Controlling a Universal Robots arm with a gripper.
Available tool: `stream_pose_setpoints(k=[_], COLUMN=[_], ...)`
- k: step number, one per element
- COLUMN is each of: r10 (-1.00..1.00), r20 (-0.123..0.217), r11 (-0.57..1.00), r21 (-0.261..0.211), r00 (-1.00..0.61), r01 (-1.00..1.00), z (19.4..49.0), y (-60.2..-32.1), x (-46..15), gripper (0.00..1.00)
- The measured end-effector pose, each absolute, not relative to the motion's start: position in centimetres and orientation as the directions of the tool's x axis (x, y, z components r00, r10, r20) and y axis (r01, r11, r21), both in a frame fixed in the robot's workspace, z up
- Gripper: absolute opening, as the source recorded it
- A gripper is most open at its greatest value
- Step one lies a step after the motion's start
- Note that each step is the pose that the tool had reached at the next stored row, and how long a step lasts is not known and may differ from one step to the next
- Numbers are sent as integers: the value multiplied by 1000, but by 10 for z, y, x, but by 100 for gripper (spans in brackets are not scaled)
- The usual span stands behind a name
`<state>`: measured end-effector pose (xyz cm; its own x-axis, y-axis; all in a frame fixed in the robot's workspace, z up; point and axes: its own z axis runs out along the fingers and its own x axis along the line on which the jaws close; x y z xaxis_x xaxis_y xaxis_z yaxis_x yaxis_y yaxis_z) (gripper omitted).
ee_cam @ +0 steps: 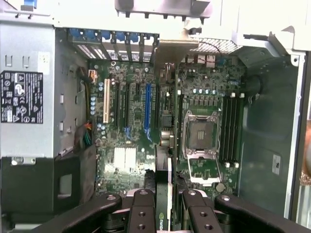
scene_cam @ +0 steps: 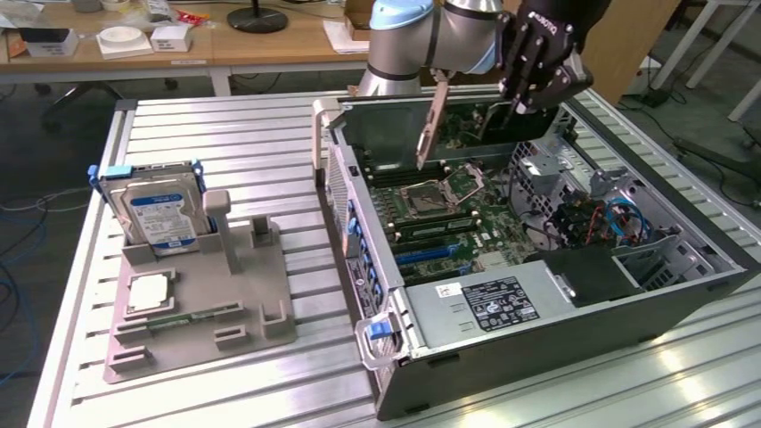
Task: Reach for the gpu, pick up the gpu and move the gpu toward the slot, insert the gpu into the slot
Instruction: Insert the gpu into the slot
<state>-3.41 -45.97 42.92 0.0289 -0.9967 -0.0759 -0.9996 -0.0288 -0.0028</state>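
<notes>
Exterior view: a black gripper (scene_cam: 523, 98) hangs over an open computer case (scene_cam: 666, 294), clamped on the gpu (scene_cam: 476, 120), which it holds on edge in the air with its pale bracket pointing down toward the motherboard (scene_cam: 458, 223). Wrist view: the gpu (ee_cam: 164, 145) runs edge-on between the closed fingers (ee_cam: 143, 213), just beside the blue slot (ee_cam: 146, 104) and above the board.
</notes>
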Motion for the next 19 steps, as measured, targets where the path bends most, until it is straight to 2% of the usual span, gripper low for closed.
stream_pose_setpoints(k=[19], r10=[-997], r20=[-74], r11=[31], r21=[-3], r00=[-31], r01=[-1000], z=[399], y=[-460], x=[-42], gripper=[26])
